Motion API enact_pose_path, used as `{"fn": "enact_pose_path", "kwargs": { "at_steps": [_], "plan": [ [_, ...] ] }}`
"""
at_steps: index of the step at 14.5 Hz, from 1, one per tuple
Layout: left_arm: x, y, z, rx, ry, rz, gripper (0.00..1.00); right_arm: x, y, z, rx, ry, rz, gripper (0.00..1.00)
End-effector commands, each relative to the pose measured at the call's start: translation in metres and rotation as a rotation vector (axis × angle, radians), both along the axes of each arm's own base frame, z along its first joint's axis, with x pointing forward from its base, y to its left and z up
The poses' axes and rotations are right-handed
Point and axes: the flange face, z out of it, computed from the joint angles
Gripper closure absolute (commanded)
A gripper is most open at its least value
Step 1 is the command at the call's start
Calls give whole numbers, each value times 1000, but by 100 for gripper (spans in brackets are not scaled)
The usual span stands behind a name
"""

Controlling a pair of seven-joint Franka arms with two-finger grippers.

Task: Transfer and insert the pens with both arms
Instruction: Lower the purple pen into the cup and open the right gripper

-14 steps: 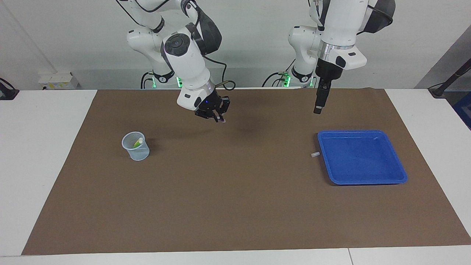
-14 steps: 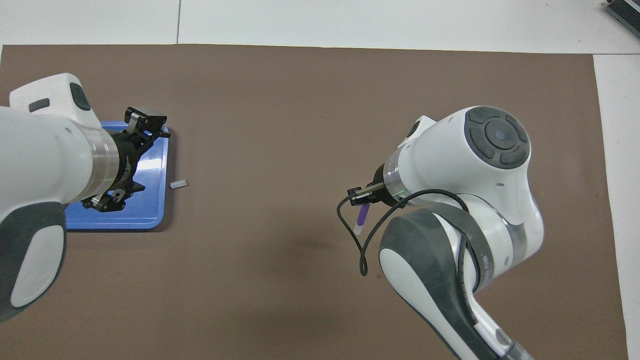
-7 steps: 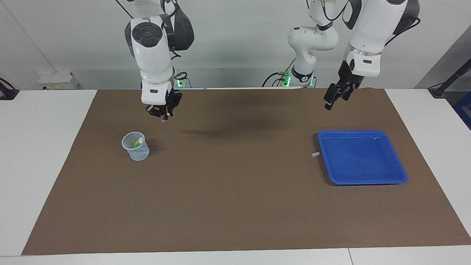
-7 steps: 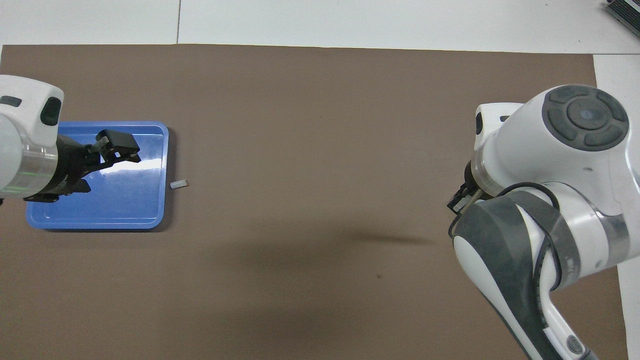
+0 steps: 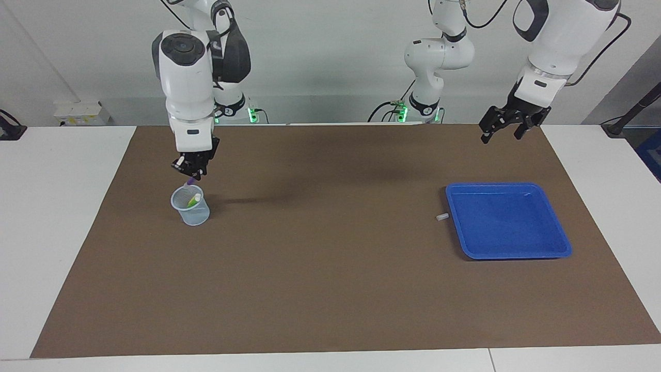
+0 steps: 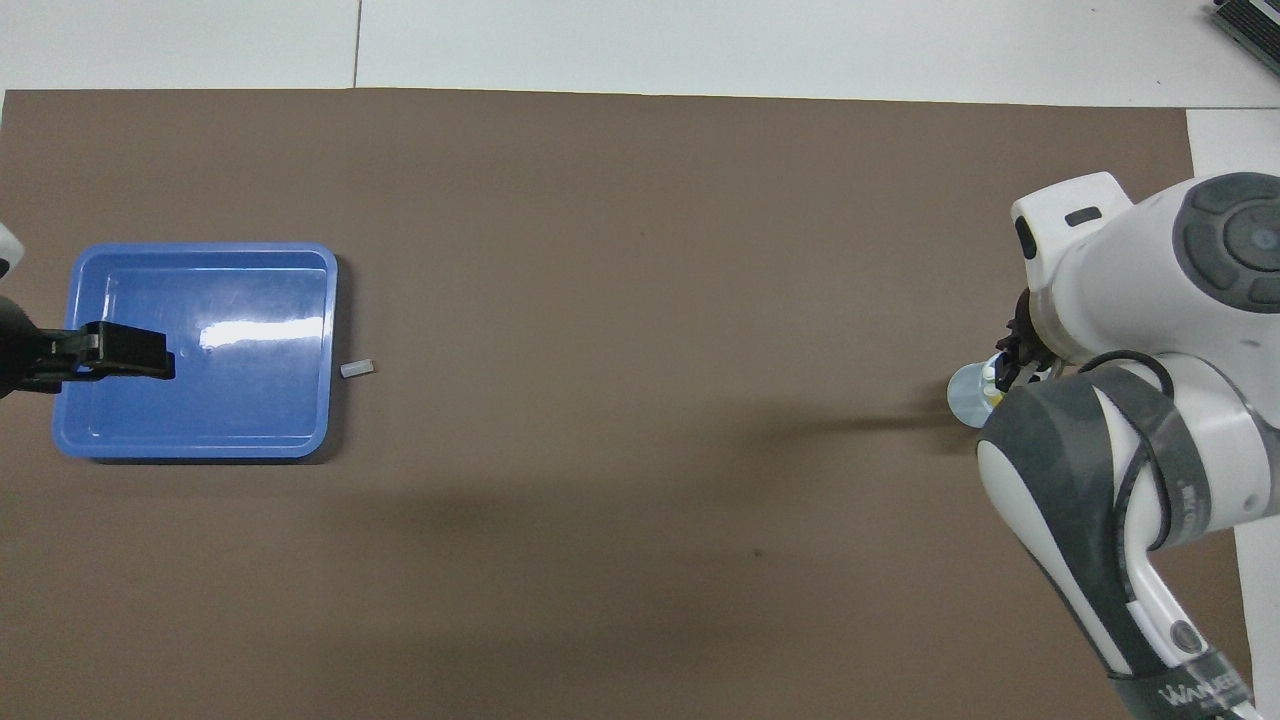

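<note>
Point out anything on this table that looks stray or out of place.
One thing: a tiny whitish loose cap piece lies alone on the brown mat, just outside the blue tray on its side toward the right arm's end, fitted to no pen. The green pen leaning in the clear cup looks normal.

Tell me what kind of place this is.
Most likely a robotics lab test bench: two white arms bolted at one table edge, a brown mat over the white table, and only staged props on it, a cup and a blue tray.
</note>
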Motion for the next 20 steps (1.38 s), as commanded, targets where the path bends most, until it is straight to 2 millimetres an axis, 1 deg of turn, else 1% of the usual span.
{"fn": "enact_pose_path", "kwargs": {
  "at_steps": [1,2,5,6,7,8,11,12,13,17,18,20],
  "plan": [
    [-12,23,3,-11,16,-74,0,-13,-6,-16,-19,-19,40,100],
    [-12,32,3,-11,14,-85,0,-11,-5,-17,-15,-31,42,100],
    [-12,49,4,-11,12,-94,0,-13,-4,-34,-7,-42,50,100],
    [-12,50,5,-11,11,-93,0,-13,-8,-41,-4,-45,48,100],
    [-12,51,5,-11,9,-91,0,-13,-17,-46,-1,-49,40,100],
    [-12,51,5,-11,8,-90,0,-13,-19,-49,1,-55,44,100],
    [-9,45,9,-8,0,-99,0,-14,-21,-50,-1,-50,43,100],
    [-9,44,9,-7,-1,-100,0,-14,-25,-50,0,-50,34,48],
    [-9,44,8,-6,1,-100,0,-14,-27,-49,-1,-46,30,0],
    [-7,34,9,-3,1,-116,0,-14,-25,-40,8,-35,5,0],
    [-6,34,13,-2,-5,-114,0,-12,-25,-33,16,-39,-2,0],
    [-6,34,12,-2,-3,-114,0,-7,-22,-8,92,-33,-61,0]
  ]
}}
